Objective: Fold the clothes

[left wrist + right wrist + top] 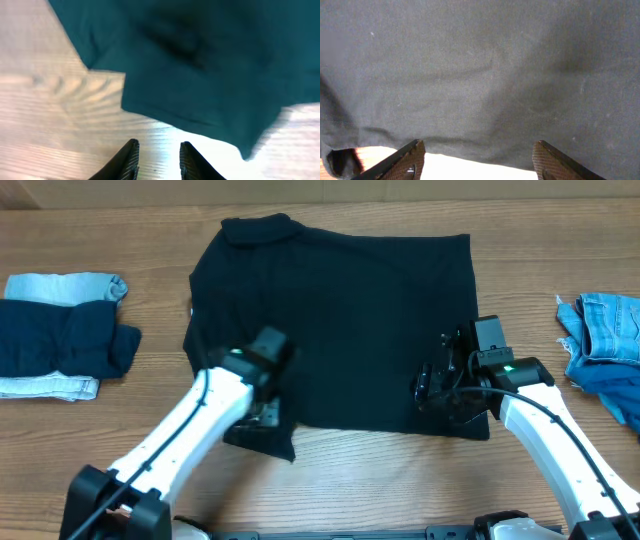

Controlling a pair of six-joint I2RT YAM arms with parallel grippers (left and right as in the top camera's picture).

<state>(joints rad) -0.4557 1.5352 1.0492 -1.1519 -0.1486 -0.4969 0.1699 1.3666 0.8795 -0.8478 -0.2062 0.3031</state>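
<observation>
Two grippers work the near edge of the black garment (340, 320), which lies spread flat in the middle of the table (380, 480). The left gripper (157, 150) has its fingers only a narrow way apart, with nothing between them, over bare wood just short of the hem. The right gripper (480, 150) stands wide and empty, the hem just behind its fingertips at the near right corner.

The likeliest trouble is on the left. So narrow a gap may shove the cloth and bunch it instead of taking it in. A loose flap (268, 442) juts out at that corner, and a pinch there would probably lift the flap alone. If one side then catches and the other does not, the fold would run crooked. The navy pile (60, 340) and the denim (605, 330) lie well apart, so they seem safe.
</observation>
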